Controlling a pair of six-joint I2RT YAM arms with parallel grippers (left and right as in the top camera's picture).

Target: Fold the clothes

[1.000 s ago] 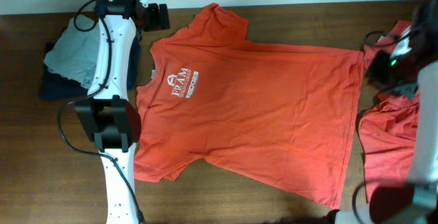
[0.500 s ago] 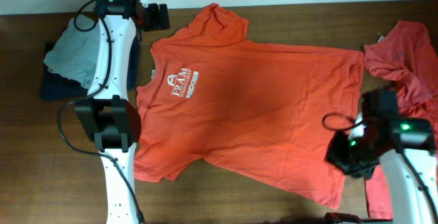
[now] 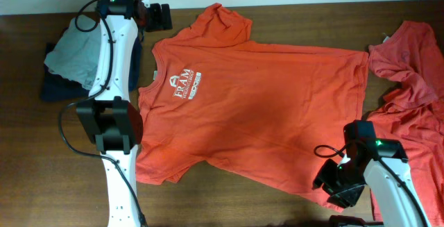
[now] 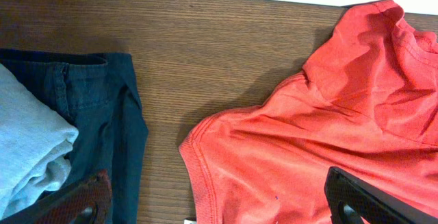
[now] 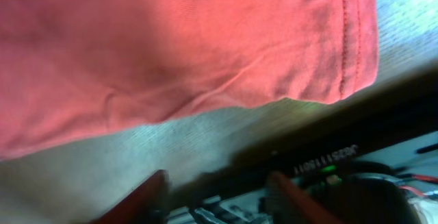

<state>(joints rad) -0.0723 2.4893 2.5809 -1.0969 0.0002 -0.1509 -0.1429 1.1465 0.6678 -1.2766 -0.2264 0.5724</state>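
Two lots of coral-red clothes lie on the wooden worktop (image 3: pixel 41 157). One T-shirt (image 3: pixel 257 109) is spread flat across the middle, chest up, with its white logo (image 3: pixel 184 87) near the collar on the left. A crumpled heap (image 3: pixel 409 81) of the same colour sits at the right edge, just beside the flat shirt's hem.

At the far left we see a folded grey garment (image 3: pixel 73 57) resting on a dark blue garment (image 4: pixel 116 114), apart from the shirt with bare wood between them.

Our left claw (image 4: pixel 215 190) hangs near the far edge of the worktop, over the shirt's edge below its upper sleeve. Its fingers (image 4: pixel 82 203) are spread wide and hold nothing.

Our right claw (image 5: pixel 219 186) is low at the near right, just off the shirt's near hem corner. The stitched hem shows above the claw in the wrist view. Its jaws stand apart with only worktop between them, gripping no cloth.
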